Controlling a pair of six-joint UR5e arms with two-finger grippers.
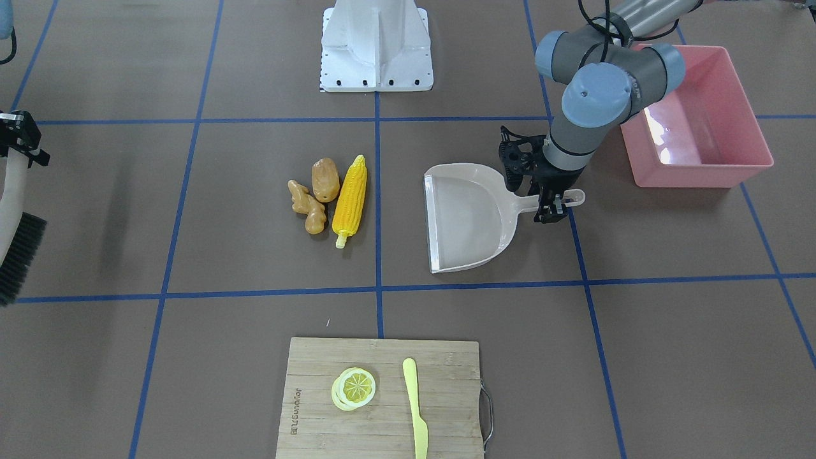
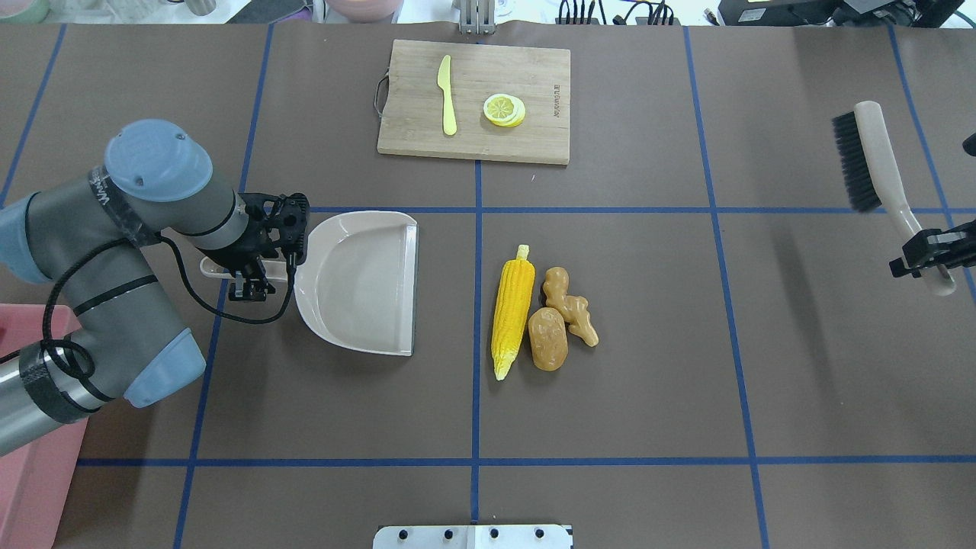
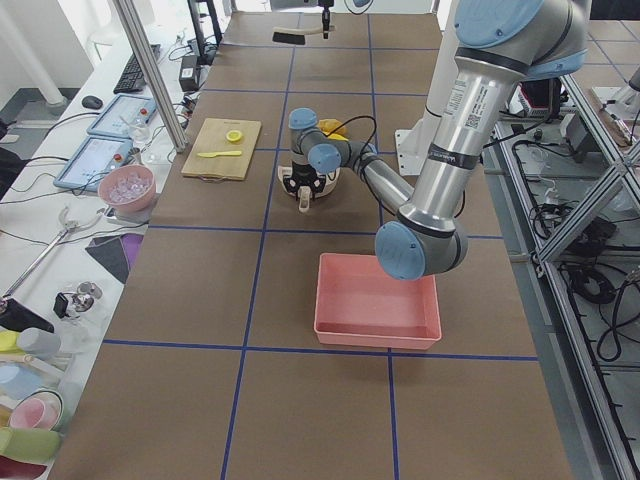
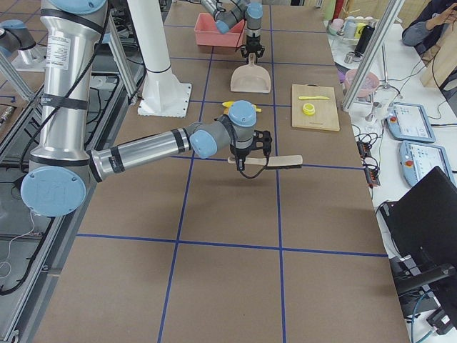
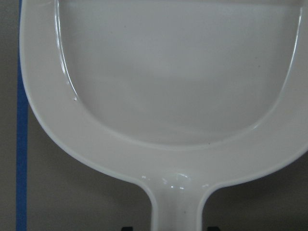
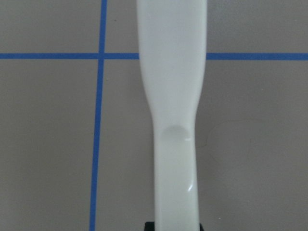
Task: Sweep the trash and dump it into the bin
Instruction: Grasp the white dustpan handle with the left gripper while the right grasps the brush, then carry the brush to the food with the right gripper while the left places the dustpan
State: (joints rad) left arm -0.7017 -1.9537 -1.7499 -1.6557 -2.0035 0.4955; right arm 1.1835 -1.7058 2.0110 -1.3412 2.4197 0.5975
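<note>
Pink bin [image 3: 375, 333] beside near arm [image 3: 450, 130]

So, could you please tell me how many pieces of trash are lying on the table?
3: the corn cob, nearest the dustpan; the potato, right beside the cob; the ginger root, on the potato's other side. None seems hidden.

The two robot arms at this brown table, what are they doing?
The left end effector is open around the handle of a beige plastic dustpan lying on the table. The right end effector holds a black-bristled hand brush off to the side. A yellow toy corn cob, brown potato and tan ginger root lie unswept between them; the pink plastic tub waits beside the left arm.
</note>
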